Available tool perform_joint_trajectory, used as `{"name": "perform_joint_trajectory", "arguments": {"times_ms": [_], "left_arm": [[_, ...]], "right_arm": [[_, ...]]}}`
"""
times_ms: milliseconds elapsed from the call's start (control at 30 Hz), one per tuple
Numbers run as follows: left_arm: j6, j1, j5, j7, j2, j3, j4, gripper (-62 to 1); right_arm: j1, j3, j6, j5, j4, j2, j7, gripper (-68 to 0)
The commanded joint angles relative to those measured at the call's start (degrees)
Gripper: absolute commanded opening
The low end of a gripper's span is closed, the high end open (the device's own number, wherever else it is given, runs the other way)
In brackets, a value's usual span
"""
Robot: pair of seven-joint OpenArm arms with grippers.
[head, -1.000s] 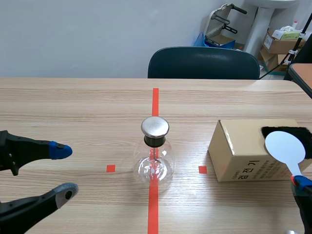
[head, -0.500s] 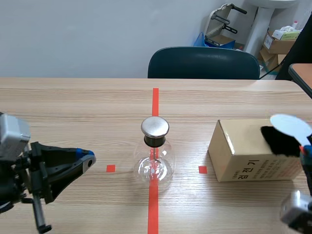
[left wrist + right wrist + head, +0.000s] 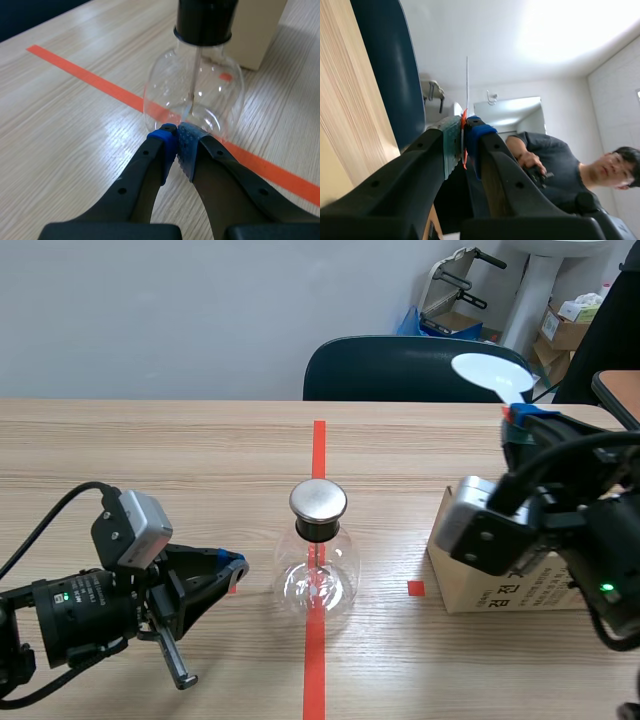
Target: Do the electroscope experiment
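Note:
The electroscope (image 3: pixel 318 562), a clear glass flask with a black neck and a round metal cap (image 3: pixel 318 500), stands on the red tape line at the table's middle. My left gripper (image 3: pixel 236 564) lies low to its left, shut on nothing. In the left wrist view its blue pads (image 3: pixel 165 140) meet just short of the flask (image 3: pixel 195 95). My right gripper (image 3: pixel 520 416) is raised above the cardboard box (image 3: pixel 500 592) and shut on the handle of a white round paddle (image 3: pixel 492 370). The right wrist view shows that paddle (image 3: pixel 467 85) edge-on, pinched between the fingers.
A dark blue chair (image 3: pixel 415 370) stands behind the table's far edge. The right arm hides most of the box. Cartons and a trolley sit at the back right (image 3: pixel 575 325). A person in a dark shirt (image 3: pixel 545 167) shows in the right wrist view.
My left gripper has shut and moved right, close to the flask. My right arm has lifted the paddle from the box, up and to the left.

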Motion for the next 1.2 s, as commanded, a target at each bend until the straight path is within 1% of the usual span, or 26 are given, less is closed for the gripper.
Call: {"name": "perform_joint_trajectory", "arguments": {"times_ms": [0, 133, 267, 333, 400, 500, 567, 700, 867, 1033, 1133, 1167], "left_arm": [[-0.11, -0.48, 0.42, -0.96, 0.98, -0.2, -0.2, -57.3], [0.02, -1.27, 0.66, -0.98, 2.97, -0.13, -3.39, -57.3], [0.07, -1.68, 2.1, -1.03, 4.59, 0.11, -5.33, -57.3], [0.31, -2.08, 2.93, -1.14, 5.27, 0.87, -6.23, -57.3], [1.42, -2.34, 2.93, -1.27, 5.86, 1.53, -6.95, -57.3], [1.4, -2.71, 2.93, -1.36, 6.32, 2.08, -7.72, -57.3], [1.46, -2.86, 2.95, -1.42, 6.75, 2.1, -8.26, -57.3], [1.53, -2.95, 2.95, -1.42, 7.1, 2.1, -8.81, -57.3], [1.53, -2.95, 2.93, -1.38, 7.08, 2.1, -8.81, -57.3], [1.53, -2.93, 2.93, -1.25, 6.93, 2.1, -8.81, -57.3], [1.53, -2.93, 2.93, -1.22, 6.93, 2.1, -8.81, -57.3], [1.53, -2.93, 2.93, -1.22, 6.93, 2.1, -8.81, -57.3]], "right_arm": [[1.57, -1.14, -0.83, -0.94, -0.31, 1.31, -2.08, -66.0], [2.8, -6.91, -0.83, -4.96, -0.31, 1.31, -6.88, -66.0], [2.75, -11.21, -0.81, -9.22, -0.46, 1.31, -10.1, -66.0], [2.75, -13.09, -0.81, -11.04, -0.94, 1.31, -11.58, -66.0], [2.75, -14.62, -0.83, -12.26, -1.57, 1.31, -12.85, -66.0], [2.47, -16.17, -1.16, -14.29, -2.54, 1.29, -14.25, -66.0], [2.14, -16.85, -1.57, -15.04, -3.3, 1.29, -14.91, -66.0], [1.07, -17.2, -4.63, -16.35, -5.03, 1.29, -15.43, -66.0], [-1.27, -17.18, -7.3, -17.35, -6.32, 1.27, -15.85, -66.0], [-3.48, -17.14, -9.01, -17.66, -6.38, 1.16, -17.14, -66.0], [-5.16, -16.55, -9.6, -17.66, -6.54, 1.14, -17.27, -66.0], [-5.55, -16.33, -10.4, -17.66, -6.54, 1.14, -17.27, -66.0]]}}
